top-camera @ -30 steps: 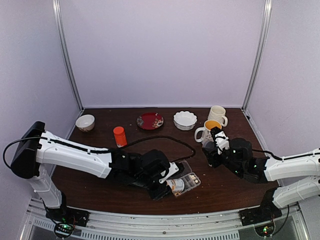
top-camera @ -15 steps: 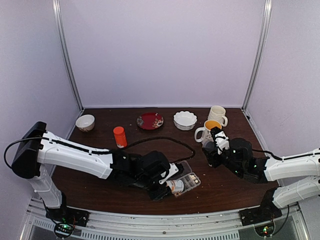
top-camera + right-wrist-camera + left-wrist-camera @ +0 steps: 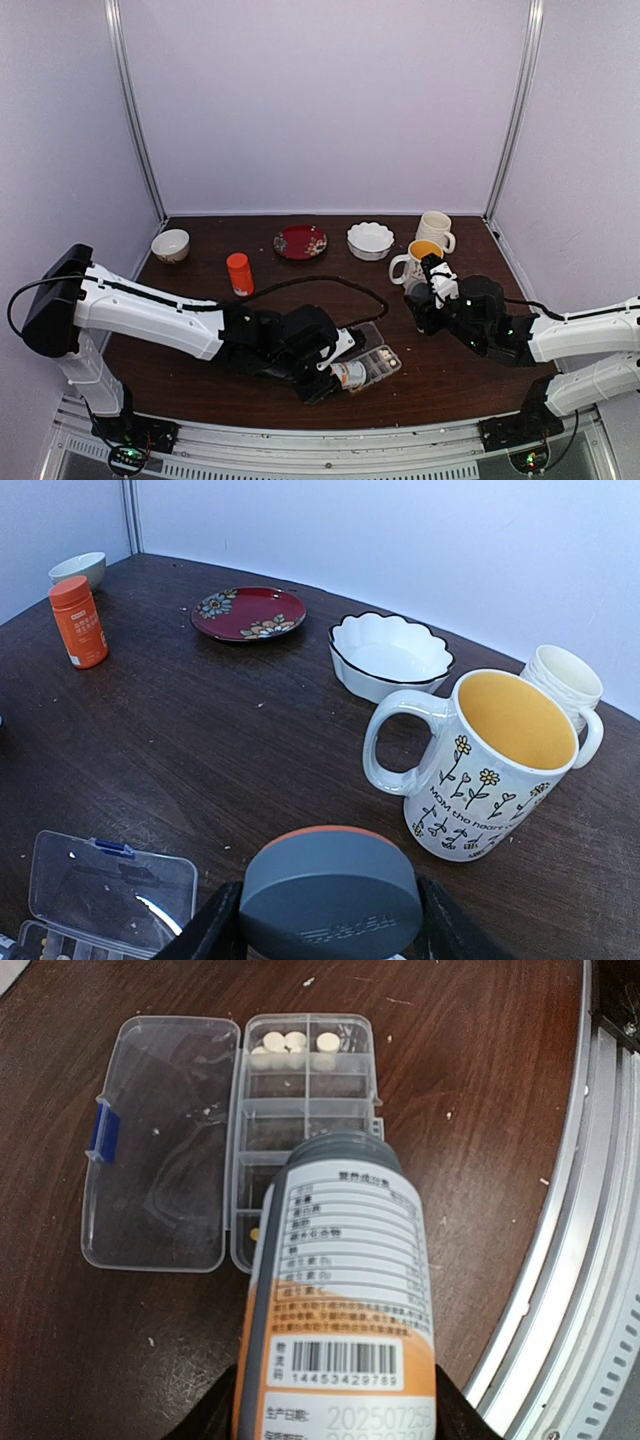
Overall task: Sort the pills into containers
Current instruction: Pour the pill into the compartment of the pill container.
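My left gripper (image 3: pixel 340 1412) is shut on a grey-necked amber bottle (image 3: pixel 340 1290) with a white and orange label. It holds the bottle tilted, mouth over the middle of the clear organiser box (image 3: pixel 305 1110). The mouth hides the compartments under it. The clear lid (image 3: pixel 160 1140) lies open to the left. Several white pills (image 3: pixel 290 1045) lie in the far end compartment. One tan-yellow pill (image 3: pixel 255 1233) shows beside the bottle neck. In the top view the bottle (image 3: pixel 350 374) and box (image 3: pixel 380 362) are at the near middle. My right gripper (image 3: pixel 330 920) is shut on the grey bottle cap (image 3: pixel 330 890).
A flowered mug (image 3: pixel 490 765), a cream cup (image 3: pixel 563 685) and a white scalloped bowl (image 3: pixel 390 655) stand at the back right. A red plate (image 3: pixel 248 612), an orange bottle (image 3: pixel 78 622) and a small bowl (image 3: pixel 78 568) stand further left. A black cable (image 3: pixel 330 278) crosses the table.
The left gripper and the bottle have shifted very slightly over the box. The right arm has not moved.
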Motion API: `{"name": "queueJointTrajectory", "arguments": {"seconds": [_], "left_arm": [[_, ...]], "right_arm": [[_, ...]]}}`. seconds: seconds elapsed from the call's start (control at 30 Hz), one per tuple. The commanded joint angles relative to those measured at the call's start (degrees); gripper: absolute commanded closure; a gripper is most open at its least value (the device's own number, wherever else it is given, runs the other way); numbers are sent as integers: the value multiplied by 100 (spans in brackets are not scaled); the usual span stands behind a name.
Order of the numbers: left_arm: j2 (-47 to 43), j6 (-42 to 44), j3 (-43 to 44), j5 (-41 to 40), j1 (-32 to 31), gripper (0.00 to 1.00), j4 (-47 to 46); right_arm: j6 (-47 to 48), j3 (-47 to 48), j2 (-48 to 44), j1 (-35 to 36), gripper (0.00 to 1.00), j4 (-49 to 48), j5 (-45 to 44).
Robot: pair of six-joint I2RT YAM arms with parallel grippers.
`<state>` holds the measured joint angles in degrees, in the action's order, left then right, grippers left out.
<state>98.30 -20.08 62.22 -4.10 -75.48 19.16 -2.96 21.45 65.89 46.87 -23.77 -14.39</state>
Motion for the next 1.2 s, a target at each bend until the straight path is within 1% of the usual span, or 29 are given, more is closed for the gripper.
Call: {"name": "queueJointTrajectory", "arguments": {"seconds": [0.0, 0.1, 0.23, 0.33, 0.4, 0.47, 0.57, 0.6, 0.67, 0.7, 0.73, 0.8, 0.83, 0.9, 0.93, 1.07, 1.17], "left_arm": [[-20, -58, 142, -19, -43, 100, -27], [-110, -57, 125, -14, -41, 100, -108], [-149, -17, 346, -113, -45, 100, 267], [-102, -68, 15, -106, -40, 100, -102], [19, -56, 201, -48, -49, 100, 89], [-40, -17, 371, -78, -58, 100, 212], [-156, -92, 21, -102, -70, 100, -276], [-120, -102, -27, -104, -66, 100, -245], [-34, -37, 285, -102, -76, 100, 211], [-73, -10, 406, -129, -84, 100, 281], [-113, -10, 386, -144, -89, 100, 191], [-183, -74, 22, -123, -88, 100, -241], [-132, -83, 4, -93, -89, 100, -259], [-43, -57, 382, -134, -101, 100, 240], [-63, -24, 465, -169, -111, 100, 328], [-86, -55, 96, -187, -111, 100, -142], [28, -33, 528, -192, -131, 100, 385]], "right_arm": [[-11, 153, -41, -38, 100, -5, 23], [-12, 153, -49, -38, 100, 8, 16], [-11, 140, -60, -38, 100, 7, 15], [-5, 154, -63, -38, 100, 10, 16], [-10, 149, -66, -38, 100, 18, 15], [-13, 141, -68, -38, 100, 14, 24], [-7, 140, -67, -36, 100, 21, 16], [-11, 146, -67, -38, 100, 21, 15], [-11, 149, -67, -37, 100, 19, 24], [-14, 149, -69, -42, 100, 17, 32], [-23, 150, -68, -38, 100, 13, 39], [-7, 149, -67, -38, 100, 27, 33], [-15, 149, -72, -40, 100, 24, 39], [-20, 141, -84, -38, 100, 22, 41], [-25, 136, -85, -38, 100, 28, 48], [-21, 142, -93, -41, 100, 37, 42], [-29, 120, -119, -38, 100, 35, 42]]}}
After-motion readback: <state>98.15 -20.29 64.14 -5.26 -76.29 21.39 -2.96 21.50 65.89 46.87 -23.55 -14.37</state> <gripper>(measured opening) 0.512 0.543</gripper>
